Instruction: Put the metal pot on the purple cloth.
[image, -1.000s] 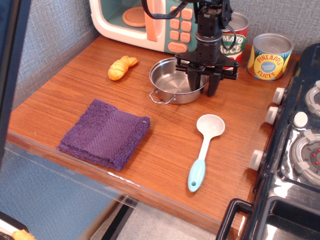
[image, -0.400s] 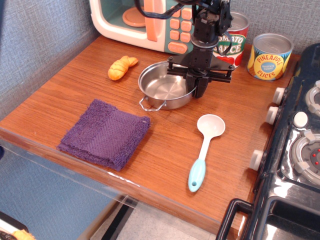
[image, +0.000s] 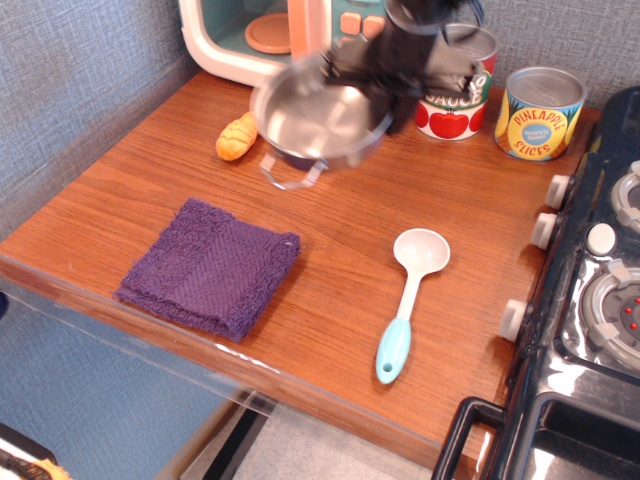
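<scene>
A: Start at the left. What is there?

B: The square dark purple ribbed cloth lies flat on the wooden counter, near the front edge, with nothing on it. It is where it was a second ago.

A: And moving right?

B: A small yellow-orange toy pastry sits on the counter, and just beside it is the change: the shallow shiny steel pot has left the counter. A second ago it rested there, farther right; now it hangs in the air, blurred with motion, tilted a little, one wire loop handle hanging toward the front.

A: Who carries it?

B: The black gripper, clamped on the pot's right rim. The blur hides the fingers, so I judge the hold from the pot being aloft with it.

A: What does that mean for the task?

B: The lift looks done and the carry toward the cloth has begun. The pot is well apart from the cloth, up and behind it, so it must travel forward and left, then come down.

A: Anything to the right?

B: A white spoon with a pale blue handle lies clear of that path. Behind stand a tomato sauce tin and a pineapple slices tin.
</scene>
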